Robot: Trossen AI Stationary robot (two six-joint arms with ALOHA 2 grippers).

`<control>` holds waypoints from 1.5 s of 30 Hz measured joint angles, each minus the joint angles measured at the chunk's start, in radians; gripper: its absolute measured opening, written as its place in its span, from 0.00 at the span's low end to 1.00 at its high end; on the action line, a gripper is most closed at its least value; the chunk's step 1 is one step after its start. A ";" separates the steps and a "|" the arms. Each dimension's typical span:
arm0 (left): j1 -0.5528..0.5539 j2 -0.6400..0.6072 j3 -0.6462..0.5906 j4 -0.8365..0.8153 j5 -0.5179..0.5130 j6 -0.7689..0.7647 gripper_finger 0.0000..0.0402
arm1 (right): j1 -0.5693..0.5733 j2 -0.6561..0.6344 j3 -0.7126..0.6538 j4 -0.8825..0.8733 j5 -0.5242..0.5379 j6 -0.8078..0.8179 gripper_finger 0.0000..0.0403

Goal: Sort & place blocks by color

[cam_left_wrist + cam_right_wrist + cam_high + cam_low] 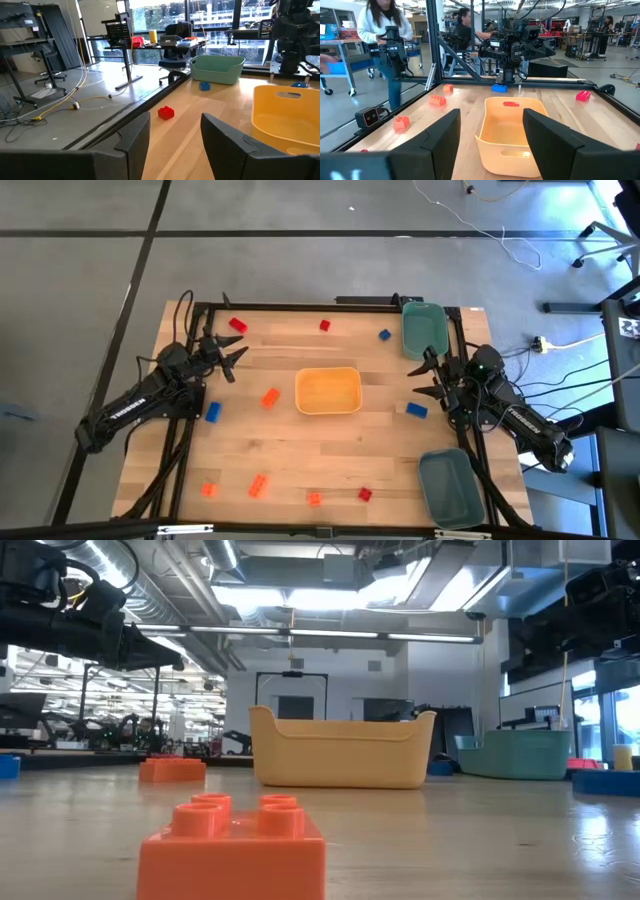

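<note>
Two pincers wait above desk, both empty with fingers spread: left pincer (232, 357) near left edge, right pincer (428, 377) near right edge. Blocks (270, 398) scattered loose over desk (330, 455): red ones (237, 325) along far edge and near front edge, orange mostly toward front-left corner, blue at left, right and far side. Yellow-orange tray (328, 391) at centre. Teal bins (424, 329) at far-right and front-right corners. Person (382, 30) visible in room beyond.
</note>
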 joint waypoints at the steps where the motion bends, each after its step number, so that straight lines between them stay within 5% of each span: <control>1: 0.000 0.000 0.000 0.000 0.000 0.000 0.42 | 0.000 0.000 0.000 0.000 0.000 -0.002 0.54; 23: 0.000 0.001 0.033 0.002 -0.051 0.050 0.42 | 0.000 0.000 0.000 0.000 0.000 -0.001 0.54; 27: -0.018 0.039 0.200 -0.115 -0.068 0.080 0.42 | 0.000 0.000 0.000 0.000 0.000 -0.001 0.54; 33: -0.067 0.260 0.596 -0.532 -0.169 0.120 0.42 | 0.000 0.000 0.000 0.001 0.000 0.015 0.54; 39: -0.137 0.635 0.939 -0.957 -0.180 -0.074 0.42 | 0.000 0.000 0.000 0.001 0.000 0.057 0.54; 45: -0.241 0.963 1.154 -1.242 -0.175 -0.325 0.42 | 0.000 0.000 0.000 0.001 0.000 0.056 0.54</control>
